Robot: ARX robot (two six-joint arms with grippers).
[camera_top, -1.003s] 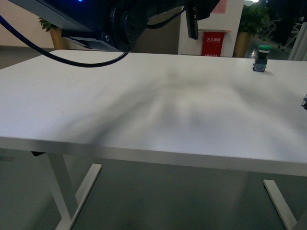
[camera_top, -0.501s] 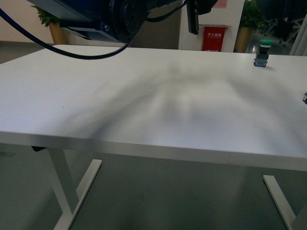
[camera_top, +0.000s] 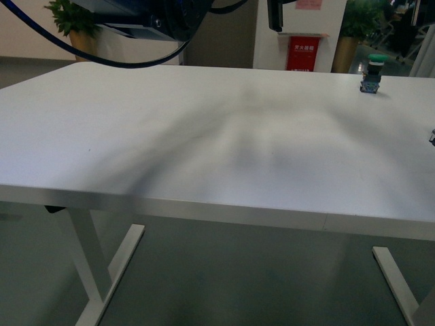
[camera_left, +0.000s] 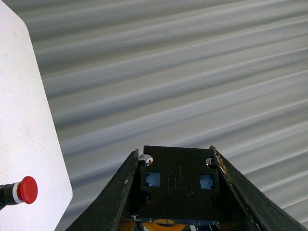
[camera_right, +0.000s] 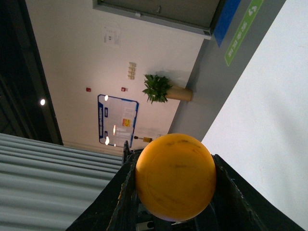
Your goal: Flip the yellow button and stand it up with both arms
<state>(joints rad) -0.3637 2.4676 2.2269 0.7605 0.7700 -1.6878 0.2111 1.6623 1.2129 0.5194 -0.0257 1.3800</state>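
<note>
Held in the air, clear of the table (camera_right: 269, 120): yellow button (camera_right: 175, 177), cap toward the wrist camera, with the right gripper (camera_right: 171, 153) clenched on it; left gripper (camera_left: 176, 154) was also up, with a dark block (camera_left: 179, 179) between its fingers; could not tell if those jaws gripped or were released. Risks: the smooth round cap could slip in a mid-air handover and drop to the table or floor; a misaligned left approach could knock it loose; green button (camera_top: 371, 73) was well apart, so mix-up unlikely.
</note>
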